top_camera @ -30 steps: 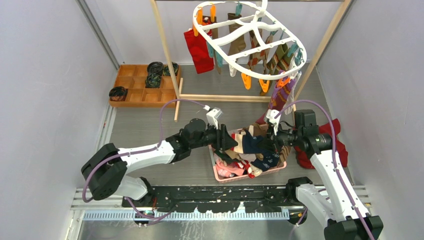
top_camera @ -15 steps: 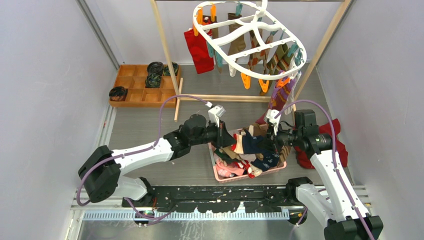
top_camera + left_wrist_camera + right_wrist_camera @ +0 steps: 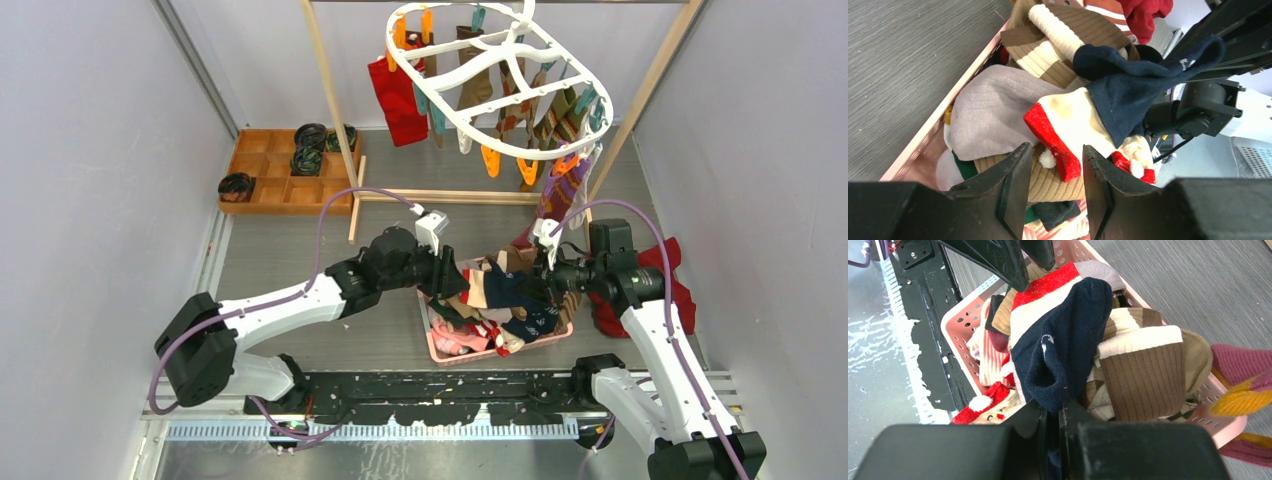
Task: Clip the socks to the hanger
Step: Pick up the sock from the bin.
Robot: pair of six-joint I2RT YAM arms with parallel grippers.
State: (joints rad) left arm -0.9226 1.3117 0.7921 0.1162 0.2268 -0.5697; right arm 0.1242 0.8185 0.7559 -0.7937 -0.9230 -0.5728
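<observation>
Right pincer (image 3: 1054, 409): jaws closed tight on a fold of a navy sock (image 3: 1068, 335). The rest of that sock drapes up and away from the fingers, over the heap. In the top view the grip sits at the right side of the basket (image 3: 437, 347).

Left pincer (image 3: 1054, 152): jaws parted by a moderate gap, nothing clamped. The fingertips sit low over the heap at the basket's left side, one on either side of the cuff of the same navy sock (image 3: 1068, 117) (red cuff, cream band). I cannot tell whether the pads touch the fabric. The navy part of this sock continues from the cream band and runs toward the right pincer.

Socks (image 3: 480, 325): a loose pile fills the pink basket, which stands on the grey desk (image 3: 270, 250) between the two arms. Visible in the pile are a brown ribbed one with a cream band, a pale grey one, a tan one and a pink one.

Hanger (image 3: 450, 118): white oval ring, hung tilted from the wooden rack (image 3: 325, 90) at the far end of the desk, well apart from both pincers. Several socks already hang from its orange and teal pegs, brown patterned ones among them. A purple-and-orange striped one hangs lowest, at the near right.

Elsewhere: wooden tray (image 3: 275, 190) holding black rolls, far left of the desk.
</observation>
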